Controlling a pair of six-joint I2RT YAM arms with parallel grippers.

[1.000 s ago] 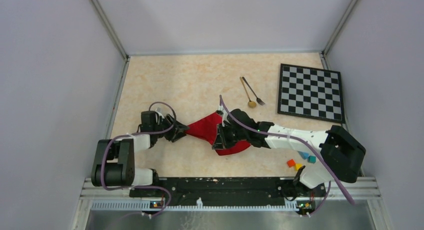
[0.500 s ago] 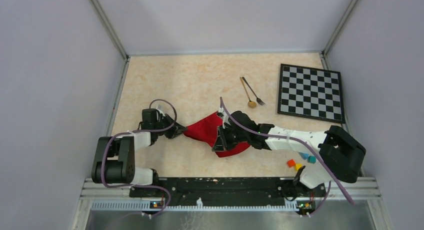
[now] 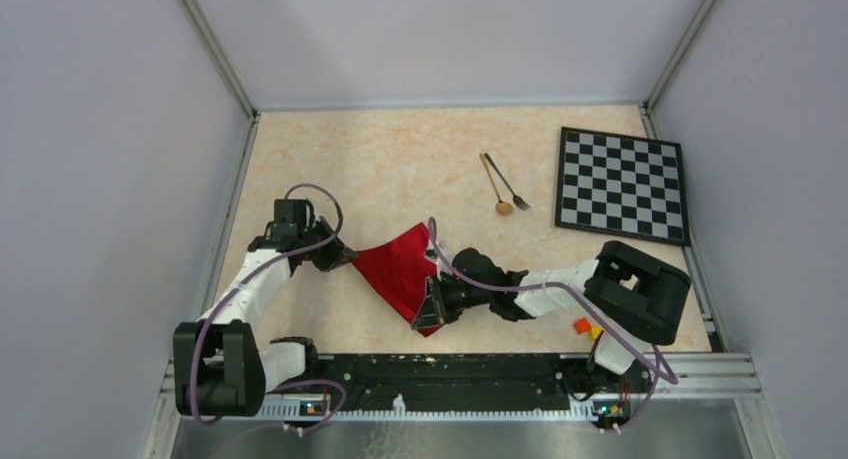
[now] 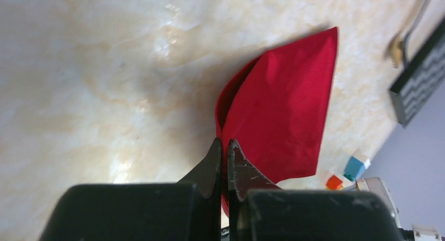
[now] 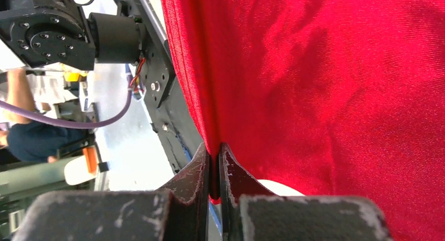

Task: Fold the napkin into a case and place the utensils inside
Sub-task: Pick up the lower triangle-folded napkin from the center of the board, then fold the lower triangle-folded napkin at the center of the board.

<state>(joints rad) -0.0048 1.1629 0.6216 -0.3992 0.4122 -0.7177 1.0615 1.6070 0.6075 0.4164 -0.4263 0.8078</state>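
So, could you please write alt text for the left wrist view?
The jaws are shut on the near edge of a folded red napkin over a pale marbled table. A checkered board and coloured blocks show at the right edge.

Robotics laboratory test cell, viewed from above the rig. Plain pale panels (image 3: pixel 110 159) close off the marble-patterned surface (image 3: pixel 400 159) on its left, far and right edges. Aluminium struts (image 3: pixel 212 47) stand at the far corners. The left arm (image 3: pixel 255 279) and right arm (image 3: pixel 560 279), both white and black, are bolted to a black base plate (image 3: pixel 450 367) along the near edge, above a slotted aluminium rail (image 3: pixel 450 409). Purple cables (image 3: pixel 433 241) loop from the arms. A checkered board (image 3: pixel 622 184) lies at the far right corner, and small coloured blocks (image 3: pixel 583 326) sit near the right edge. Past the near edge, the right wrist view shows a person in a dark blue top (image 5: pixel 23 141).
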